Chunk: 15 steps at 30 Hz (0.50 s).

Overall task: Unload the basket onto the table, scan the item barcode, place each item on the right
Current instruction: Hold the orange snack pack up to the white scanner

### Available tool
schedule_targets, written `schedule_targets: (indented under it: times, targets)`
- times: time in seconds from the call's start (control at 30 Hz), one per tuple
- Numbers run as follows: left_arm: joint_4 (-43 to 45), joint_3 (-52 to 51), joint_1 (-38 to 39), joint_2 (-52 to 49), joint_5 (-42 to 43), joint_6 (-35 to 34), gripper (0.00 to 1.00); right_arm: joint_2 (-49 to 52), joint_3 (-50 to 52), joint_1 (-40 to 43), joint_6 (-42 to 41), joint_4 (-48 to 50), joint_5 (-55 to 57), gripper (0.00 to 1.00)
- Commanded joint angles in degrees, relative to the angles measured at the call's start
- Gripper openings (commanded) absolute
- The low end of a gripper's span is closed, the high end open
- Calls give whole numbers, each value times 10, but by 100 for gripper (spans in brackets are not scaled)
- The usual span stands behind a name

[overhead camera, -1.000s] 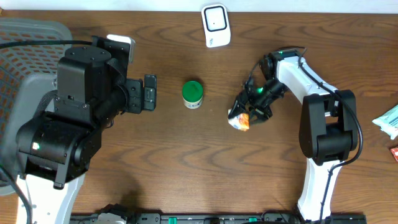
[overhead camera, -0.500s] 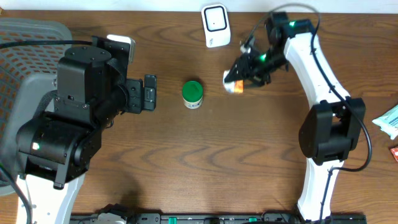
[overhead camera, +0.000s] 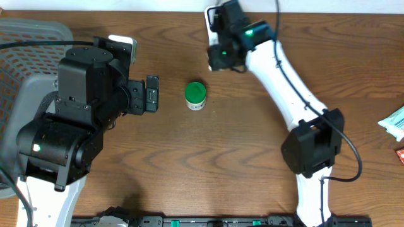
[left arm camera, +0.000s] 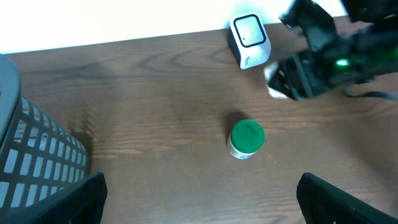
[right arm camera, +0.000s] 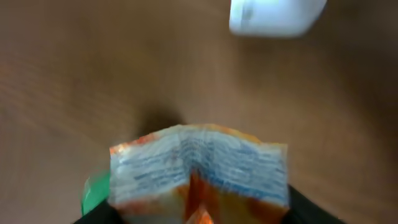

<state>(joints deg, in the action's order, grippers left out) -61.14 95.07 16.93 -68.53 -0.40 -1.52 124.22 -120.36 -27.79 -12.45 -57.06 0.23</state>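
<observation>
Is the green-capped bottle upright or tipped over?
Upright: from overhead the green-capped bottle shows its round cap facing up, with the body under it.

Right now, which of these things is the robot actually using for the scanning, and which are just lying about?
In use: right gripper, shut on the snack packet; white scanner.
Lying about: green-lidded jar; grey basket; teal packet at far right; left gripper, open and idle.

The left arm [overhead camera: 69, 120] sits folded on its own side, the left gripper [overhead camera: 151, 93] pointing inward with jaws spread wide, while the right arm [overhead camera: 287, 85] stretches far forward and inward, the right gripper [overhead camera: 219, 58] clamped on a packet [right arm camera: 199, 168].
</observation>
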Motion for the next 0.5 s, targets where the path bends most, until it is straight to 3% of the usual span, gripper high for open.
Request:
schedule_targets:
  times: [0.0, 0.3, 0.47]
  targets:
    - [0, -2, -3, 0, -7, -3, 98, -13, 15, -15, -4, 56, 120, 44]
    - [0, -2, -3, 0, -7, -3, 98, -5, 90, -9, -1, 236, 135, 43]
    - [0, -2, -3, 0, -7, -3, 98, 3, 125, 0, 49, 339, 134, 37]
